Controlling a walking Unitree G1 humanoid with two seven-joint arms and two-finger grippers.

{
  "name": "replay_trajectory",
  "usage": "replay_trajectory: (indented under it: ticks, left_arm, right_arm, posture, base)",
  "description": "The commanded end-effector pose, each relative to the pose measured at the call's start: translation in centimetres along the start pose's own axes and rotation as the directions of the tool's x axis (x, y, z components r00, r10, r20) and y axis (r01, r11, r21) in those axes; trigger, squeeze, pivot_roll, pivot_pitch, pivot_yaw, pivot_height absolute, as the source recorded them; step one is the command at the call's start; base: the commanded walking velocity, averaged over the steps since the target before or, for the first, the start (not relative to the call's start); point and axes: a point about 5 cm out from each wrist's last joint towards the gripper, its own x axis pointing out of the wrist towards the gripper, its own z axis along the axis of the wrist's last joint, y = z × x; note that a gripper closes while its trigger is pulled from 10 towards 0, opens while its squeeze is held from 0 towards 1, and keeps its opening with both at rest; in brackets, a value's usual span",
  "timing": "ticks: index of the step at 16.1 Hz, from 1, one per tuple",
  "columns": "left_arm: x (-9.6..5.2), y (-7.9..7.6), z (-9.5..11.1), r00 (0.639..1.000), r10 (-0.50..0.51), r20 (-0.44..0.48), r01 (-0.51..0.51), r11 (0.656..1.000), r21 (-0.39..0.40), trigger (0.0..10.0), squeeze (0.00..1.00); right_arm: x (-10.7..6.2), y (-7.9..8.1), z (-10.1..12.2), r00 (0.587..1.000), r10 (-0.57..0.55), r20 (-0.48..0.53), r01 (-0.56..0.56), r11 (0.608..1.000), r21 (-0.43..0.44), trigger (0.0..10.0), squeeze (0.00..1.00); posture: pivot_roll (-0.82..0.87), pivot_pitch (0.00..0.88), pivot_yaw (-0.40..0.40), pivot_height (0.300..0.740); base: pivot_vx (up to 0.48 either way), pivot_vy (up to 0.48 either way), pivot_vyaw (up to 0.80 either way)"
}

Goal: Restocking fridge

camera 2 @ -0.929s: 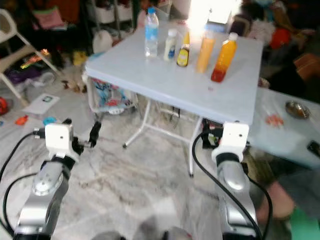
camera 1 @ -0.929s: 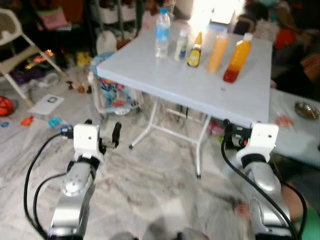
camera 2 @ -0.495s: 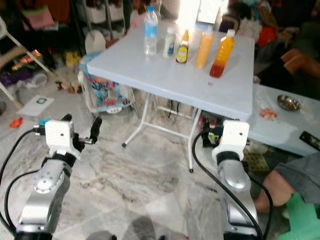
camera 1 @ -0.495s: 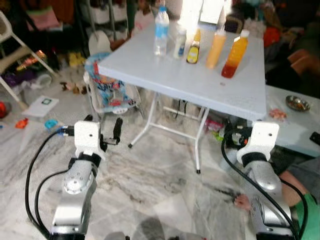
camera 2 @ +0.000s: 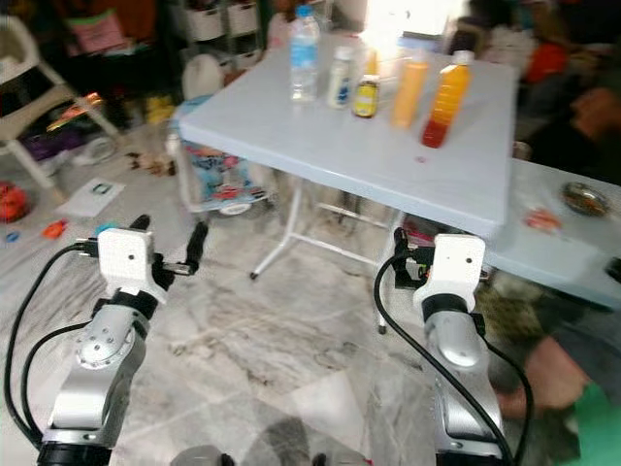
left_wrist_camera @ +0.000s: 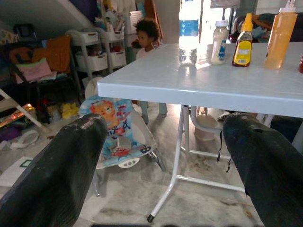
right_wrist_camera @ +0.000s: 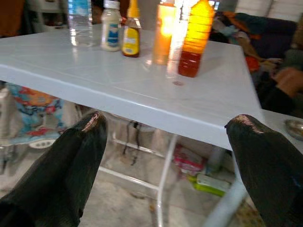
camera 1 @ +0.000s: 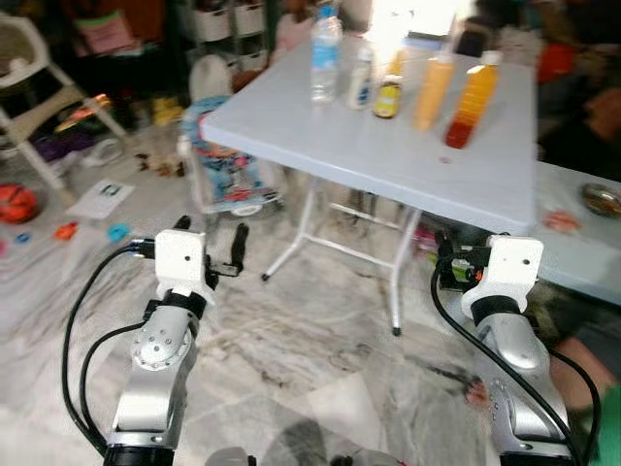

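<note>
A white folding table point(camera 1: 388, 165) stands ahead with a row of bottles at its far edge. From left to right they are a clear water bottle point(camera 1: 325, 58), a small white bottle point(camera 1: 363, 80), a yellow sauce bottle point(camera 1: 388, 95), an orange juice bottle point(camera 1: 433, 87) and an orange-red bottle point(camera 1: 470, 102). My left gripper point(left_wrist_camera: 163, 137) is held a little above table height, short of the table, open and empty. My right gripper point(right_wrist_camera: 165, 137) is at the table's near right corner, above the height of its edge, also open and empty.
A colourful baby bouncer point(camera 1: 233, 175) sits beside the table's left legs. A white chair point(camera 1: 39, 97) and scattered toys lie to the left. A low table with a steel bowl point(camera 1: 602, 199) is at the right. A person's foot point(camera 1: 572, 359) is near my right arm. A child point(left_wrist_camera: 147, 35) stands behind the table.
The whole view has shifted and swayed as the camera moves; the table stays ahead. Both arms keep the same raised pose with fingers apart.
</note>
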Motion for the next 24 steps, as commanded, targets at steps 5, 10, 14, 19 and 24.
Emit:
replay_trajectory:
  ticks: [5, 10, 14, 19, 24]
  left_arm:
    - [0.07, -0.43, 0.47, 0.999, -0.026, 0.023, 0.026, 1.0, -0.012, 10.0, 0.0]
    - [0.03, -0.67, 0.54, 0.998, -0.051, 0.023, 0.051, 0.999, -0.018, 10.0, 0.0]
    - [-0.11, -0.79, 0.47, 0.998, -0.063, 0.017, 0.064, 0.998, -0.023, 10.0, 0.0]
    - [-0.17, -1.2, 0.2, 0.996, -0.094, -0.005, 0.094, 0.995, -0.027, 10.0, 0.0]
    - [-0.19, -1.3, 0.22, 0.995, -0.104, -0.003, 0.104, 0.994, -0.03, 10.0, 0.0]
  right_arm:
    - [-0.05, 0.02, 0.61, 1.0, -0.008, 0.024, 0.008, 1.0, 0.004, 10.0, 0.0]
    - [-0.22, 0.17, 0.35, 1.0, -0.007, 0.016, 0.007, 1.0, 0.007, 10.0, 0.0]
    - [-0.03, 0.26, 0.26, 1.0, -0.004, 0.012, 0.004, 1.0, 0.011, 10.0, 0.0]
    - [0.06, 0.35, 0.11, 1.0, -0.006, 0.003, 0.006, 1.0, 0.014, 10.0, 0.0]
    - [0.16, 0.41, 0.21, 1.0, -0.005, 0.003, 0.004, 1.0, 0.01, 10.0, 0.0]
  posture:
    - [0.0, 0.0, -0.024, 0.74]
    - [0.0, 0.0, -0.02, 0.74]
    - [0.0, 0.0, -0.02, 0.74]
    - [0.01, 0.0, -0.021, 0.74]
    - [0.01, 0.0, -0.025, 0.74]
  base:
    - [0.387, 0.0, 0.0]
    - [0.427, 0.0, 0.0]
    - [0.438, 0.0, 0.0]
    - [0.304, 0.0, -0.16]
    - [0.157, 0.0, -0.8]
